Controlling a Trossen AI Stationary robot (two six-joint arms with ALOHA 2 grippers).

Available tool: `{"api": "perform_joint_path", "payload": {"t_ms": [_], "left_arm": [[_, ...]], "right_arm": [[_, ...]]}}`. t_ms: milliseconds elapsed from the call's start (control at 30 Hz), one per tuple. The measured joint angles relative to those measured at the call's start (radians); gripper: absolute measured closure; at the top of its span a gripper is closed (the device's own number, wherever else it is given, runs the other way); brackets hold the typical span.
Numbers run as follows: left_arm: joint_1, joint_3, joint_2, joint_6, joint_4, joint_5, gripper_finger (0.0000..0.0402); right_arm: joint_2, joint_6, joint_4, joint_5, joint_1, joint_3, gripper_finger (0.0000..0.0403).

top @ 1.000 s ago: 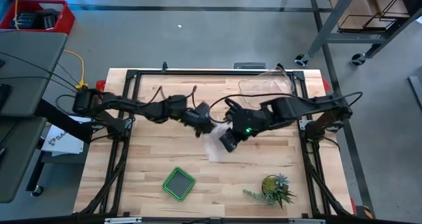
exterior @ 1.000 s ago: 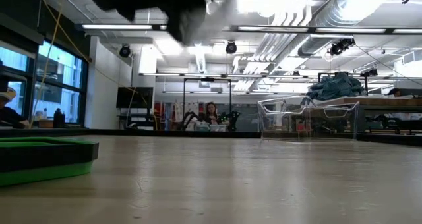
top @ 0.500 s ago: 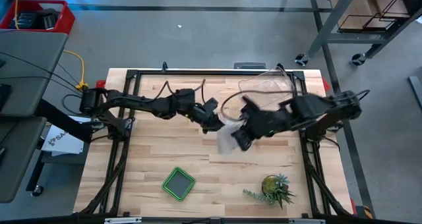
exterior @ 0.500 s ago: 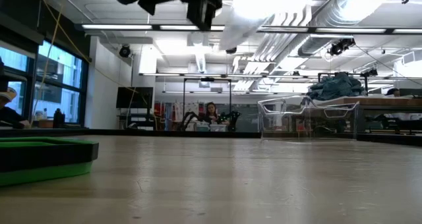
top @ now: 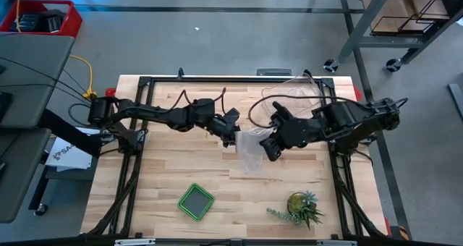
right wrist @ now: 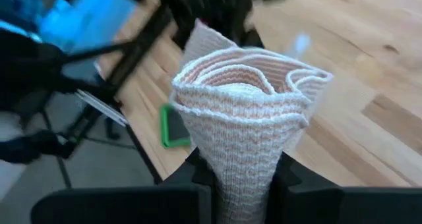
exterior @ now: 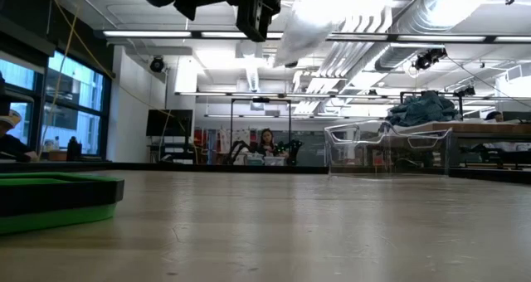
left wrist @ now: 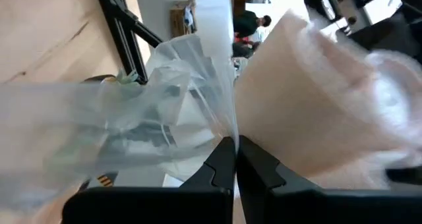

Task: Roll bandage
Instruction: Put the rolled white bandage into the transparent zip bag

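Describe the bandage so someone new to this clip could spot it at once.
Above the middle of the wooden table, the two arms meet. The right hand is shut on the bandage, a loosely wound roll of white knitted cloth. The crinkly clear plastic bag pinched in the left hand is see-through; the bandage is opaque and ribbed.

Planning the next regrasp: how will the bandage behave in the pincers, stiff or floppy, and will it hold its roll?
Probably floppy: the bandage is soft knit cloth, and its coils look loose and uneven above the right pincer. It may unwind if released. It seems light, hanging in the air from a narrow pinch. The left pincer pinches a crinkly bag.
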Motion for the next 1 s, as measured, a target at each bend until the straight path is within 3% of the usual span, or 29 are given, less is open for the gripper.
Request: {"api": "perform_joint_path", "payload": {"t_ms": [200,500,733,1000], "left_arm": [[0.023,0.0,0.0,0.005,-0.003,0.0,0.0401],[0.027,0.0,0.0,0.027,-0.154,-0.042,0.0401],[0.027,0.001,0.008,-0.031,-0.157,-0.114,0.0401],[0.009,0.075,0.082,-0.046,-0.159,-0.107,0.0401]], "right_arm": [[-0.053,0.033,-0.096,0.028,0.025,-0.001,0.0358],[-0.147,0.078,-0.282,0.027,0.032,0.0,0.0358],[-0.086,0.009,-0.3,-0.022,-0.02,0.0,0.0358],[0.002,-0.085,-0.282,-0.089,-0.079,-0.001,0.0358]]}}
